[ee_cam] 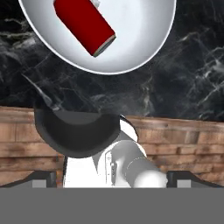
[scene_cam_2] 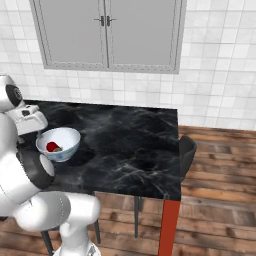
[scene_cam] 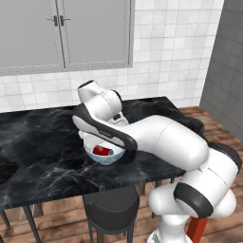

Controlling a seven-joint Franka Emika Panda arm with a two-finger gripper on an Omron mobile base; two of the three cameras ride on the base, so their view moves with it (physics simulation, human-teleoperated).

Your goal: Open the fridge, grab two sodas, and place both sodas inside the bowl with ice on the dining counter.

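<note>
A red soda can (ee_cam: 83, 24) lies on its side inside the white, bluish bowl (ee_cam: 144, 35), which stands on the black marble dining counter (ee_cam: 183, 87). My gripper (ee_cam: 112, 177) hovers open above the bowl's near side, its two dark fingertips wide apart and empty. From the left base view the bowl (scene_cam: 105, 159) with the can (scene_cam: 101, 151) peeks out beneath my forearm. In the right base view my hand (scene_cam_2: 30, 120) hangs just over the bowl (scene_cam_2: 70, 135) and can (scene_cam_2: 52, 146) near the counter's (scene_cam_2: 130, 145) left end. The fridge is out of view.
A black round stool (scene_cam: 111, 209) stands at the counter's (scene_cam: 42, 142) near edge, directly below my arm. A dark chair (scene_cam_2: 187, 150) sits at the right end, beside a red counter leg (scene_cam_2: 169, 225). Grey wall cabinets (scene_cam_2: 107, 32) hang on the white tiled wall behind.
</note>
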